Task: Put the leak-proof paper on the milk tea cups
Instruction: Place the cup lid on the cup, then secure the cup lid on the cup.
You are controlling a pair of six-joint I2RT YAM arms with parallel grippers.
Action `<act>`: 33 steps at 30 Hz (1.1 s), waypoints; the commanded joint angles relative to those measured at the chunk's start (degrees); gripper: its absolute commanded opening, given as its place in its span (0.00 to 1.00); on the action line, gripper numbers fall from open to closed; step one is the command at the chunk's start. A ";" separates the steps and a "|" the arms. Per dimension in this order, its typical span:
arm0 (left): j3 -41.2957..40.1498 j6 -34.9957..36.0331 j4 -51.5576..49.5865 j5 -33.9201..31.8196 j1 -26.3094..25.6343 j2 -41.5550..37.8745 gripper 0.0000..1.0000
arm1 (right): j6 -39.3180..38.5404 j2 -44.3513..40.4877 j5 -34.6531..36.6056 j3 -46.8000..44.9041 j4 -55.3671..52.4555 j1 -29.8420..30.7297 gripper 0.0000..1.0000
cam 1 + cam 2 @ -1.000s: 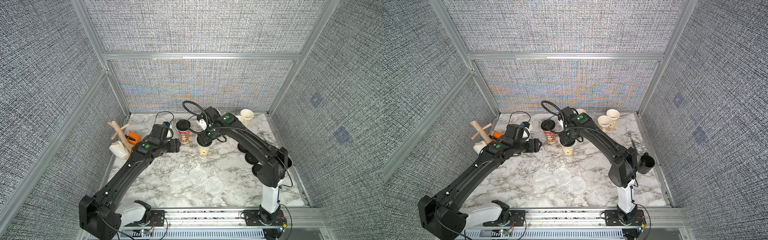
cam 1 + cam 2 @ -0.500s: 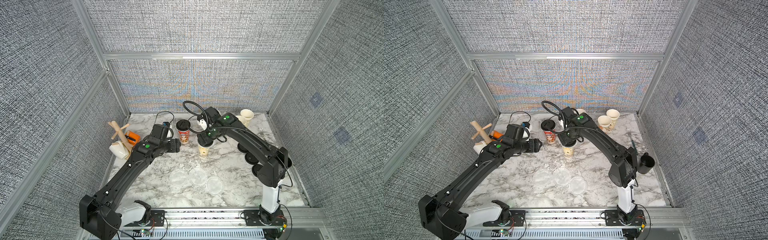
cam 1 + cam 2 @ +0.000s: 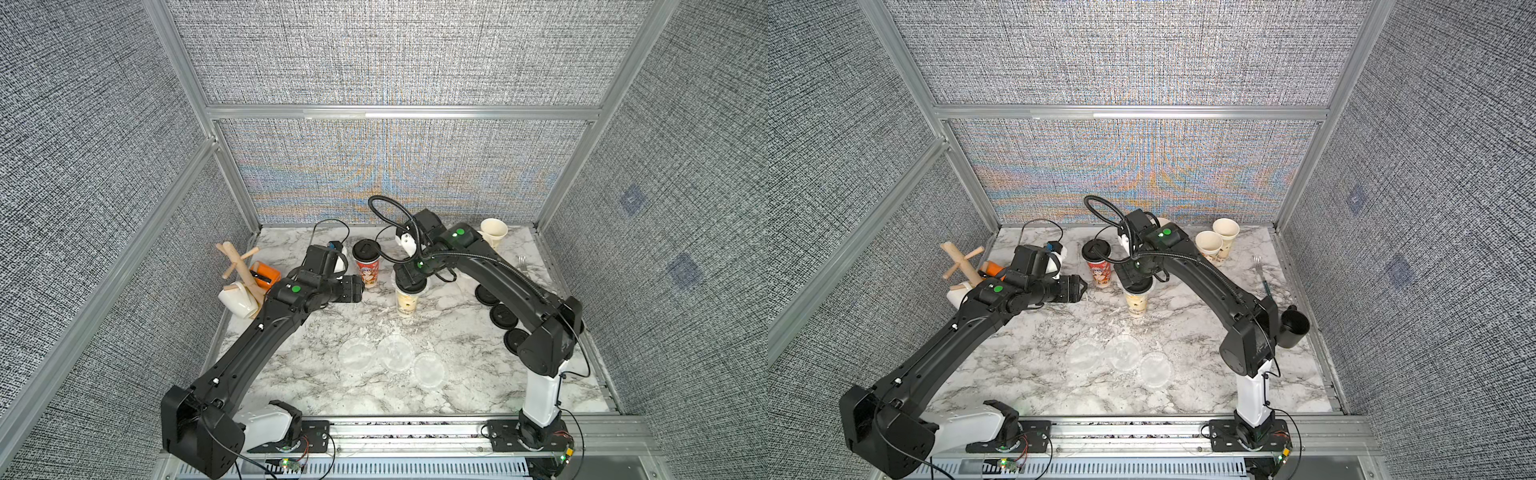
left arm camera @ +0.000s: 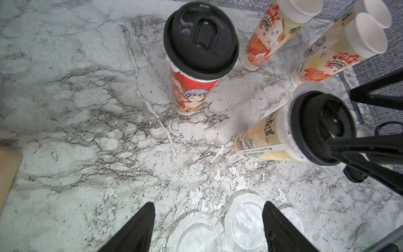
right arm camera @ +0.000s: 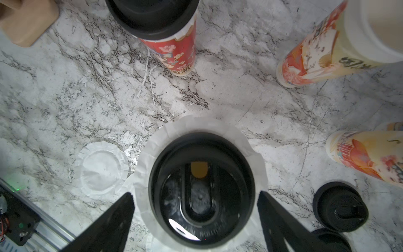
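Observation:
My right gripper (image 5: 195, 195) is open straight above a cream milk tea cup (image 3: 406, 301) in mid-table, its fingers standing clear on either side of the black lid (image 5: 201, 192). A sheet of leak-proof paper (image 5: 250, 152) sticks out all round under that lid. My left gripper (image 4: 208, 205) hangs open and empty just left of a red lidded cup (image 3: 366, 266). Three loose paper discs (image 3: 355, 353) (image 3: 395, 352) (image 3: 429, 370) lie flat toward the front. Open cups (image 3: 1208, 245) (image 3: 1225, 232) stand at the back right.
Loose black lids (image 3: 503, 316) lie along the right side, partly under the right arm. A wooden mug tree (image 3: 237, 259) with a white mug (image 3: 237, 299) stands at the far left. A fork (image 3: 1260, 270) lies near the right edge.
The right gripper's jaws have spread wider and stand off the black lid on the cream cup. The left arm has hardly moved.

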 commanded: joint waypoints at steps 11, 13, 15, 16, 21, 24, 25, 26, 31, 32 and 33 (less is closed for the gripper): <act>21.81 8.42 -6.40 12.29 -6.03 17.52 0.77 | 13.32 -32.74 -4.69 -37.59 28.02 -11.79 0.90; 24.47 8.63 -7.80 10.39 -6.98 20.30 0.77 | 13.60 -35.71 -5.98 -41.99 29.17 -13.64 0.90; 26.79 8.62 -9.04 8.57 -7.56 22.79 0.77 | 13.54 -37.83 -6.32 -45.12 29.45 -14.74 0.89; 27.57 8.51 -9.47 8.01 -7.74 23.69 0.77 | 13.44 -38.52 -6.56 -46.11 29.56 -15.14 0.89; 30.18 8.22 -9.50 7.32 -8.69 26.94 0.76 | 12.81 -40.15 -8.63 -50.05 30.18 -16.13 0.89; 31.56 8.00 -9.52 7.00 -9.23 28.64 0.76 | 12.96 -40.53 -9.07 -52.06 31.26 -16.18 0.89; 31.86 8.04 -9.52 6.76 -9.33 29.17 0.76 | 13.03 -40.71 -9.21 -52.54 31.66 -16.18 0.89; 32.19 7.99 -9.59 6.50 -9.42 29.78 0.76 | 13.15 -40.90 -9.41 -53.20 32.01 -16.18 0.89; 33.67 8.18 -9.76 5.41 -9.68 32.32 0.77 | 13.34 -42.06 -9.61 -55.38 32.61 -16.33 0.89; 34.09 8.18 -9.93 5.11 -9.68 32.83 0.76 | 13.25 -42.39 -9.52 -55.67 32.58 -16.39 0.89; 34.48 8.30 -10.21 4.72 -9.66 33.20 0.76 | 13.26 -42.56 -9.43 -55.99 32.58 -16.42 0.89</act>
